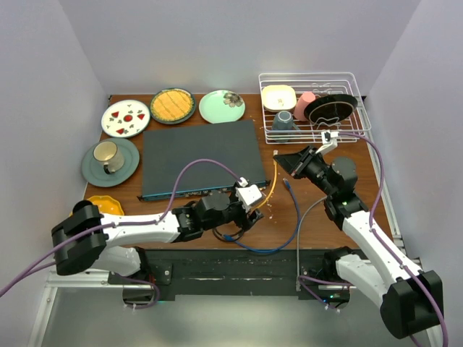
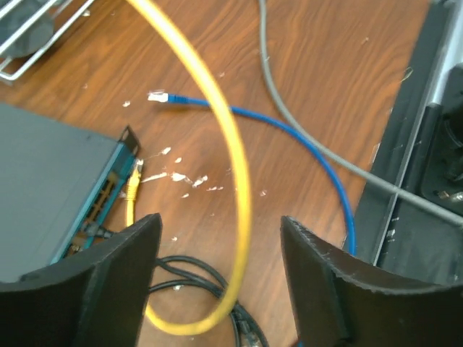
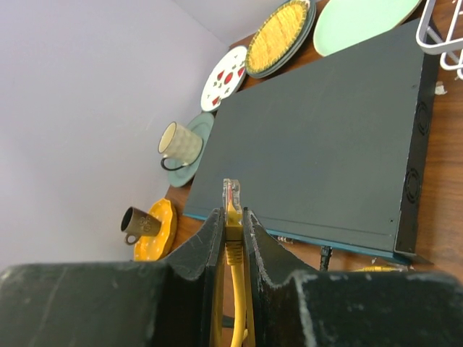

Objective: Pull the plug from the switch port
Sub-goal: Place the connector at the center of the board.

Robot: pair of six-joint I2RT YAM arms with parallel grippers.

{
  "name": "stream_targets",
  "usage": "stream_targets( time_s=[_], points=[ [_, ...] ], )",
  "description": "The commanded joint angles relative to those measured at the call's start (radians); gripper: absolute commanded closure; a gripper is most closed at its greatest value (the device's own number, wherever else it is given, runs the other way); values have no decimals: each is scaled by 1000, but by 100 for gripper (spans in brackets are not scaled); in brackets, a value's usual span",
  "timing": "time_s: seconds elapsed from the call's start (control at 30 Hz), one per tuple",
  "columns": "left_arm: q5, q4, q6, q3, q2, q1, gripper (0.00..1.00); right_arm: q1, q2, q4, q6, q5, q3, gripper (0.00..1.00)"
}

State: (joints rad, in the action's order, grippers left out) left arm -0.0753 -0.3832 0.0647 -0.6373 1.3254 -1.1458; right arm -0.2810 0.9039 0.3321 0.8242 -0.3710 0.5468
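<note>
At the far left a cup (image 1: 107, 153) sits on a grey-green saucer (image 1: 129, 170). Next to it the switch (image 1: 199, 153) lies flat on the table (image 1: 318, 217), left of centre, its blue front edge facing the arms. Off its near right corner the left gripper (image 2: 217, 235) hangs with fingers spread. A yellow cable (image 2: 235, 155) loops loosely between them. One yellow plug (image 2: 133, 181) sits at the switch's front edge. Further right, the right gripper (image 3: 231, 224) pinches the cable's other plug (image 3: 231, 194). A wire rack (image 1: 307, 74) stands beyond.
</note>
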Motion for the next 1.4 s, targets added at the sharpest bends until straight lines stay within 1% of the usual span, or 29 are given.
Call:
stream_targets(
  time_s=[0.0, 0.03, 0.07, 0.1, 0.2, 0.27, 0.33, 0.37, 0.47, 0.53, 0.57, 0.63, 0.77, 0.83, 0.87, 0.97, 1.0, 1.07, 1.1, 1.2, 1.27, 1.3, 1.33, 1.37],
  points=[
    [-67, -59, -25, -32, 34, -2, 64, 3, -2, 54, 15, -42, -7, 96],
    [-69, -57, -25, -33, 40, 0, 74, 3, -5, 54, 15, -42, -8, 95],
    [-69, -53, -26, -39, 43, 0, 81, 3, -7, 53, 13, -42, -8, 95],
    [-69, -48, -28, -44, 46, 0, 90, 2, -11, 51, 13, -43, -8, 96],
    [-81, -37, -25, -52, 55, 0, 100, 3, -22, 47, 12, -45, -8, 95],
    [-104, -25, -20, -50, 48, 0, 100, 2, -23, 45, 7, -55, -7, 81],
    [-138, -10, -9, -48, 34, 0, 100, 2, -20, 33, -5, -63, 2, 54],
    [-150, 16, -5, -47, 28, 0, 100, 2, -19, 10, -10, -65, 5, 48],
    [-214, 87, 12, -47, -5, 1, 100, 3, -22, -19, -22, -49, -1, 39],
    [-282, 144, 43, -55, -32, 1, 100, 2, -28, -21, -23, -43, -10, 37],
    [-305, 205, 52, -62, -43, 1, 100, 3, -30, -21, -23, -43, -11, 37],
    [-360, 254, 72, -61, -83, 1, 100, 3, -31, -22, -30, -39, -11, 37],
    [-426, 381, 90, -73, -146, 1, 100, 2, -31, -28, -36, -28, -8, 37],
    [-457, 464, 92, -87, -158, 1, 100, 2, -28, -30, -37, -23, -7, 38],
    [-489, 536, 92, -110, -155, 1, 100, 2, -30, -36, -40, -23, -7, 38],
    [-563, 666, 132, -151, -153, 1, 100, 2, -33, -45, -43, -16, -2, 39],
    [-579, 685, 161, -156, -175, 0, 100, 3, -42, -47, -45, -13, -2, 39],
    [-593, 678, 178, -159, -222, 0, 100, 2, -62, -51, -48, 9, -5, 40],
    [-590, 659, 187, -159, -285, 0, 100, 2, -74, -50, -46, 24, -8, 40],
    [-543, 538, 164, -159, -394, 0, 100, 2, -135, -61, -51, 75, -18, 41],
    [-523, 450, 146, -180, -416, 0, 100, 2, -171, -105, -62, 108, -8, 42],
    [-511, 419, 120, -193, -414, 0, 100, 2, -178, -132, -66, 153, -2, 42],
    [-471, 399, 106, -223, -407, 0, 100, 2, -189, -162, -79, 187, 14, 43],
    [-446, 312, 93, -238, -393, 0, 100, 2, -195, -224, -82, 217, 22, 43]
  ],
)
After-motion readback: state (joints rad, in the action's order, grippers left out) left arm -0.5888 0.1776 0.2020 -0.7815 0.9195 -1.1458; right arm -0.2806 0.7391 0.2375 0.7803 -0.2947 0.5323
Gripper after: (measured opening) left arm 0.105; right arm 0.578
